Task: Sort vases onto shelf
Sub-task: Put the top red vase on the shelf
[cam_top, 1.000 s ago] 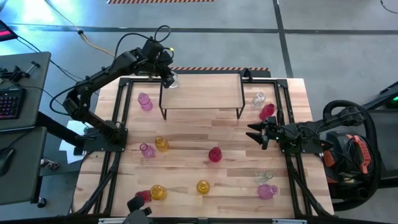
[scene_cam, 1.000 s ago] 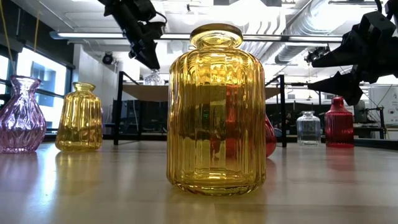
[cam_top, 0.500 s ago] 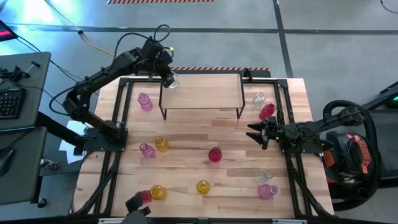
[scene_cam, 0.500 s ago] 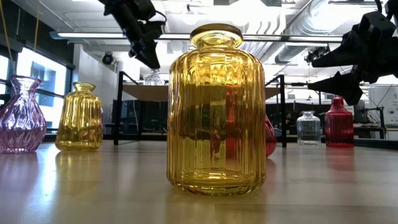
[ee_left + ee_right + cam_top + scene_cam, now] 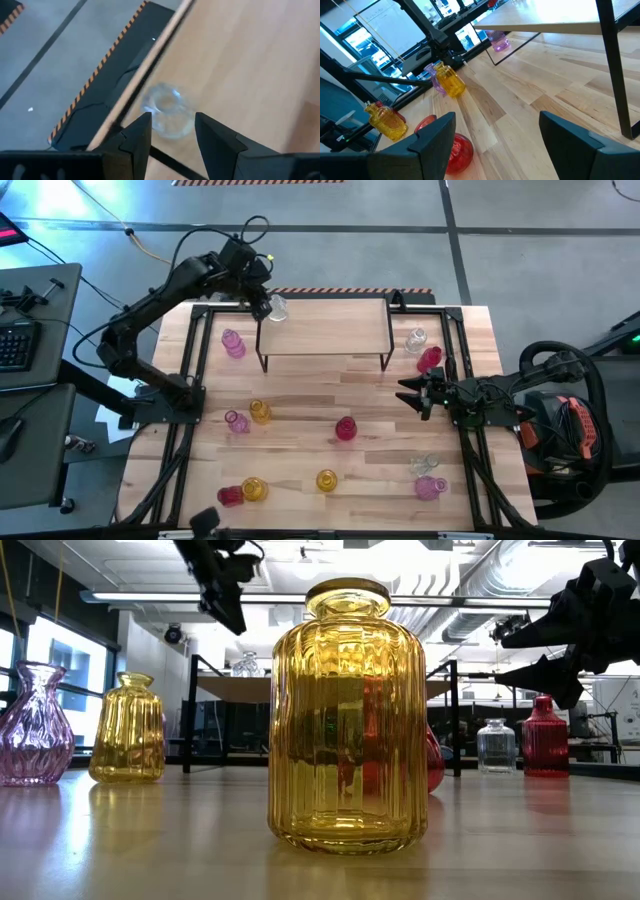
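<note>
Both arms are dark, near black, built of slim jointed links on black bases at the table's sides. A thin black cable loops over the left arm (image 5: pixel 165 280) near its wrist. The right arm (image 5: pixel 500 395) is bulkier at its base, with a thick black hose curving round it. Each ends in two matte black, wedge-shaped fingers (image 5: pixel 432 142) with angular, faceted edges.

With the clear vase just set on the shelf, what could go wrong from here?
1. The clear vase stands at the very corner of the shelf, near the edge; a nudge might tip it off.
2. The left pincer hovers open right above it, so a sideways retreat may clip it.
3. The right pincer waits open beside the red vase and another clear one; reaching for one could knock the other.
</note>
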You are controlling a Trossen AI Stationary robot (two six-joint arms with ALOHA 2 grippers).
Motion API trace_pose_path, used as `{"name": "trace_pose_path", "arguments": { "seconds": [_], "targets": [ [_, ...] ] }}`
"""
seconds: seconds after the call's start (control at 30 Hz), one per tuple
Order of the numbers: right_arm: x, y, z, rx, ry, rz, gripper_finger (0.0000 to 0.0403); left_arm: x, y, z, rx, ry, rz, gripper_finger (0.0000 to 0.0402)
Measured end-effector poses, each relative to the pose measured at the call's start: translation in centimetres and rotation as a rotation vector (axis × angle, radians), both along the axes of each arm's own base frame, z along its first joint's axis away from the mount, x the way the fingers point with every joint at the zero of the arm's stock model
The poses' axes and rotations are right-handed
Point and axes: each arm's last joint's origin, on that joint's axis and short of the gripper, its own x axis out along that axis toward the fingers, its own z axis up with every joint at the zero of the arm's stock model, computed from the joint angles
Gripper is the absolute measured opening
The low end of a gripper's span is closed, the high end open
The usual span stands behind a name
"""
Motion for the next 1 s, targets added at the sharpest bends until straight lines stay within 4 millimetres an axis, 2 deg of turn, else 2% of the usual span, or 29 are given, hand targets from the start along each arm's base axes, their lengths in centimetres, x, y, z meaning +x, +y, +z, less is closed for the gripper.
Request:
{"name": "trace_pose_path", "arguments": {
  "seconds": [0.1, 0.4, 0.63, 1.0],
  "targets": [
    [0.0, 0.0, 0.0, 0.000, 0.000, 0.000, 0.0270, -0.4, -1.5, 0.9, -0.010, -0.024, -0.044, 0.0142],
    [0.0, 0.0, 0.0, 0.000, 0.000, 0.000, 0.0270, -1.2, -5.9, 3.5, -0.119, -0.243, -0.233, 0.0142],
    [0.0, 0.0, 0.0, 0.000, 0.000, 0.000, 0.0270, -1.3, -8.6, 4.4, -0.158, -0.300, -0.380, 0.0142],
    [0.0, 0.0, 0.0, 0.000, 0.000, 0.000, 0.0270, -0.9, -12.6, 5.3, -0.309, -0.387, -0.598, 0.0142]
  ]
}}
